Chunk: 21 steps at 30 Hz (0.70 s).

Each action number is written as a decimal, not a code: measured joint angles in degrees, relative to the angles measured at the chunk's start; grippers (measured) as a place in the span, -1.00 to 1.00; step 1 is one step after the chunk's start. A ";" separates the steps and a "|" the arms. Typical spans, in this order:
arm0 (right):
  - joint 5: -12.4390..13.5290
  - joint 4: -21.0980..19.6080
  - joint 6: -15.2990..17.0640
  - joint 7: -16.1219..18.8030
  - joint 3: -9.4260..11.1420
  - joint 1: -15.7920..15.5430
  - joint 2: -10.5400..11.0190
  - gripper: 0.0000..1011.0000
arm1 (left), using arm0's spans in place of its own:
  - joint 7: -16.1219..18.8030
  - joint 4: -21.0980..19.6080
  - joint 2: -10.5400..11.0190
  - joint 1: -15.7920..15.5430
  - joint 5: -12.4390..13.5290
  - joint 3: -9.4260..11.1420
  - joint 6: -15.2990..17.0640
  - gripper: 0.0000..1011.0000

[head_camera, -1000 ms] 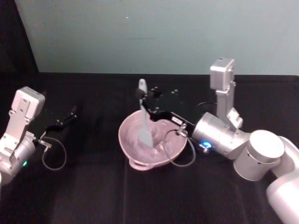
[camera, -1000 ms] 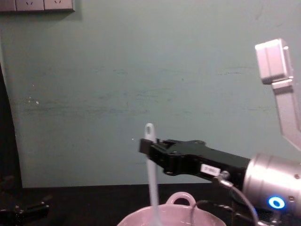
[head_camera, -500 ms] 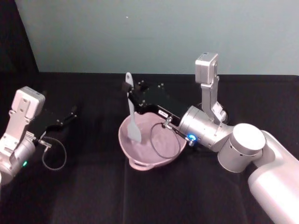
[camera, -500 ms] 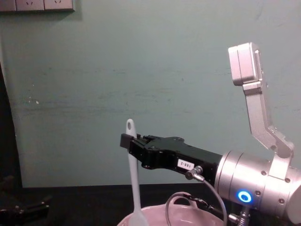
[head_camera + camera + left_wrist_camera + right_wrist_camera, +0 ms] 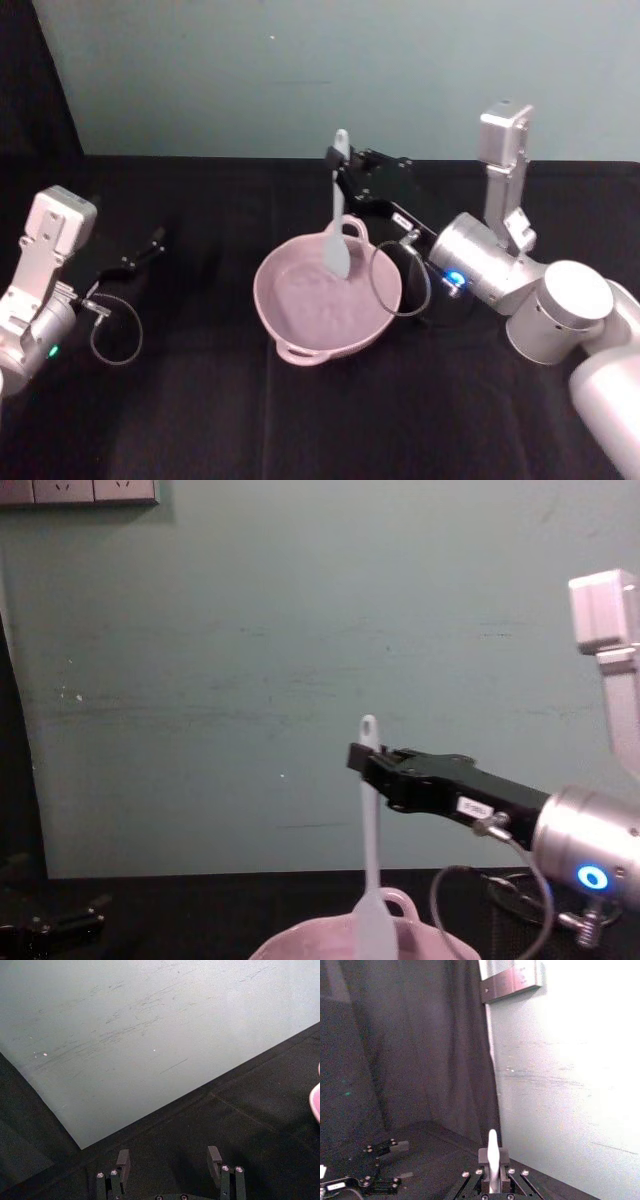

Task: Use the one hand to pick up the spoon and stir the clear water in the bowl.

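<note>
The pale pink bowl [image 5: 300,318] sits mid-table; its rim [image 5: 300,946] shows low in the chest view. Clear water inside it is barely visible. The white spoon [image 5: 340,215] stands upright, its blade [image 5: 372,928] dipping into the bowl's far part beside the loop handle [image 5: 403,904]. My right gripper [image 5: 342,182] is shut on the spoon's upper handle [image 5: 492,1152], just below the hole end [image 5: 368,725]. My left gripper [image 5: 152,246] rests at the table's left, open with nothing between its fingers [image 5: 123,1159].
A black cloth covers the table [image 5: 200,420], with a teal wall behind it. A looped cable [image 5: 395,285] hangs from my right wrist over the bowl's right rim. Another cable loop [image 5: 115,335] lies by my left arm.
My right gripper has swung the upright spoon from just left of the bowl's centre to just right of it. The left arm has not moved.
</note>
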 joint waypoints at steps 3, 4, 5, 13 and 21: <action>0.03 -1.72 0.13 -0.63 1.04 -1.30 1.01 -0.77 | 0.00 0.00 0.00 0.00 0.00 0.00 0.00 1.00; 0.04 -2.11 0.21 -0.77 1.28 -1.61 1.24 -0.77 | 0.00 0.00 0.00 0.00 0.00 0.00 0.00 1.00; 0.05 -2.43 0.27 -0.94 1.51 -1.93 1.42 -0.77 | 0.00 0.00 0.00 0.00 0.00 0.00 0.00 1.00; -0.18 -5.21 1.12 -1.27 1.85 -4.19 2.19 -0.77 | 0.00 0.00 0.00 0.00 0.00 0.00 0.00 1.00; -0.69 -7.39 1.77 -0.74 0.08 -5.67 1.49 -0.77 | 0.00 0.00 0.00 0.00 0.00 0.00 0.00 1.00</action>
